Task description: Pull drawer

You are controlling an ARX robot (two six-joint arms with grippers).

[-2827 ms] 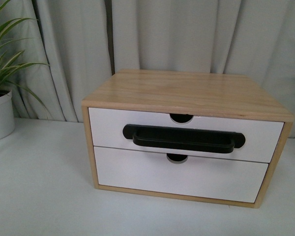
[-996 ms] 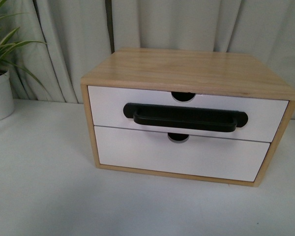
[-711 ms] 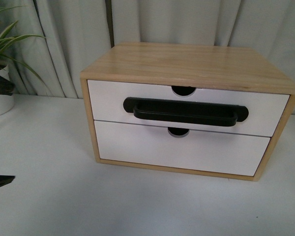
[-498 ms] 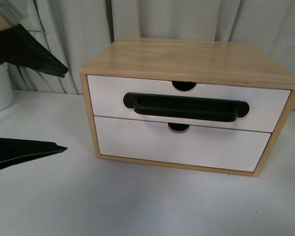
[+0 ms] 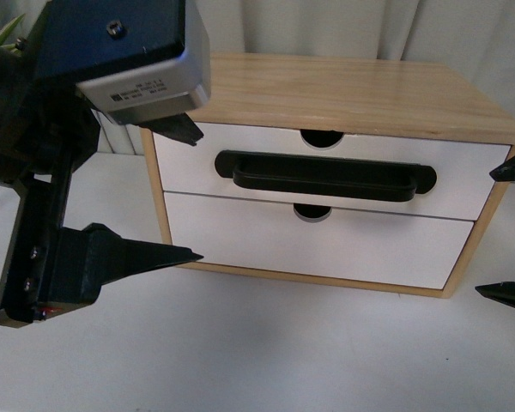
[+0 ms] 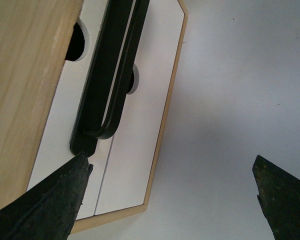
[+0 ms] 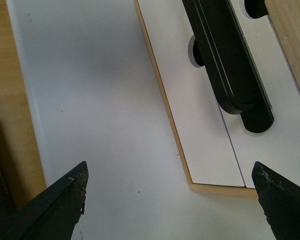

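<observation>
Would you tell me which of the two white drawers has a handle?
The upper drawer: a long black bar handle runs across its front. The lower drawer has only a round finger-notch in its top edge.

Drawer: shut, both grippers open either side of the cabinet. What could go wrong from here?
1. The cabinet stands free on the white table; pulling the handle may drag the whole box rather than slide out the drawer.
2. The left gripper has one finger close by the cabinet's left front corner; moving in could knock it.
</observation>
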